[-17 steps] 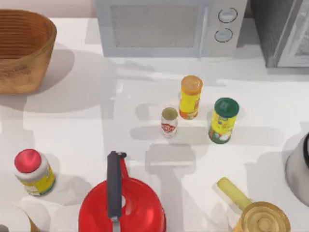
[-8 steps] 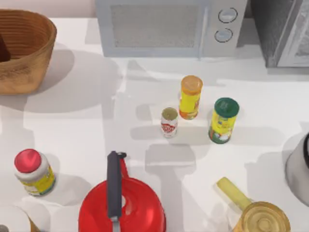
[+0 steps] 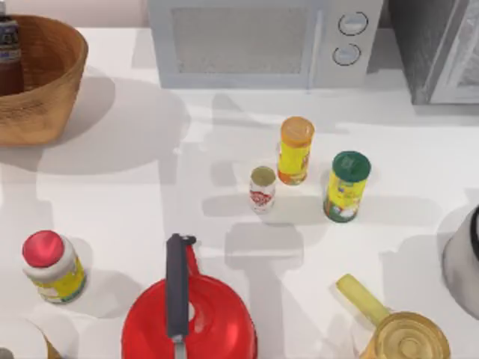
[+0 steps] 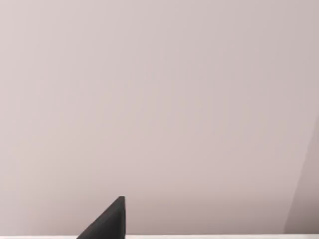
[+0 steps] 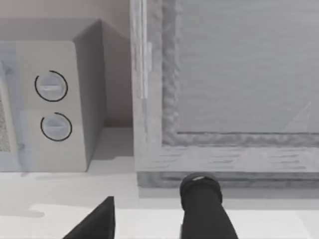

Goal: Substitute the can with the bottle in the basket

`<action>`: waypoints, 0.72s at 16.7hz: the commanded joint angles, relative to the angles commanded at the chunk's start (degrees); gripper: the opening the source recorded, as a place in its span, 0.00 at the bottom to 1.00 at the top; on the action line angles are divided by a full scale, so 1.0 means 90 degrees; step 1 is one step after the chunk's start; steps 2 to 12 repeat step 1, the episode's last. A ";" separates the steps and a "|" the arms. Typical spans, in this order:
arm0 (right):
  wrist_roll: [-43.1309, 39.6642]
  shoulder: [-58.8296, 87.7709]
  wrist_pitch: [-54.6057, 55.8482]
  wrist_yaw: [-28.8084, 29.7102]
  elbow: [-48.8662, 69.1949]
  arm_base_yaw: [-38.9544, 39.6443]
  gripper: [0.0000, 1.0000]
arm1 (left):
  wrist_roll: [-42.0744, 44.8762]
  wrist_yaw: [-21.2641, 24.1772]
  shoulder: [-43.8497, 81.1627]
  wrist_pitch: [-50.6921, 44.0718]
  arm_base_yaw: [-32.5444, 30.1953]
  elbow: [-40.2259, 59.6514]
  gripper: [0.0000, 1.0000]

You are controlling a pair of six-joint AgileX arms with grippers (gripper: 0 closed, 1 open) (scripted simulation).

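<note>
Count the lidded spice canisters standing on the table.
2. The yellow orange-lidded canister stands mid-table in front of the microwave; the green-lidded canister stands just to its right. The smaller can at their left isn't counted. None looks hidden.

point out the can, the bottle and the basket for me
can [image 3: 262,189]: top view, on its white-and-red label.
bottle [image 3: 9,61]: top view, on its reddish-brown body.
basket [image 3: 46,82]: top view, on its ribbed outer wall.

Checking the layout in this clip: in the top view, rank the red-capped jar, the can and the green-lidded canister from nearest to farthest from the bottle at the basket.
From the bottle at the basket:
1. Red-capped jar, front left.
2. Can, centre.
3. Green-lidded canister, right of the can.
</note>
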 joint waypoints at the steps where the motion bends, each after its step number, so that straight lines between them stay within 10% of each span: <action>1: 0.0000 0.0000 0.0000 0.0000 0.0000 0.0000 1.00 | 0.0000 0.0000 0.0000 0.0000 0.0000 0.0000 1.00; 12: 0.0000 0.0000 0.0000 0.0000 0.0000 0.0000 1.00 | 0.0000 0.0000 0.0000 0.0000 0.0000 0.0000 1.00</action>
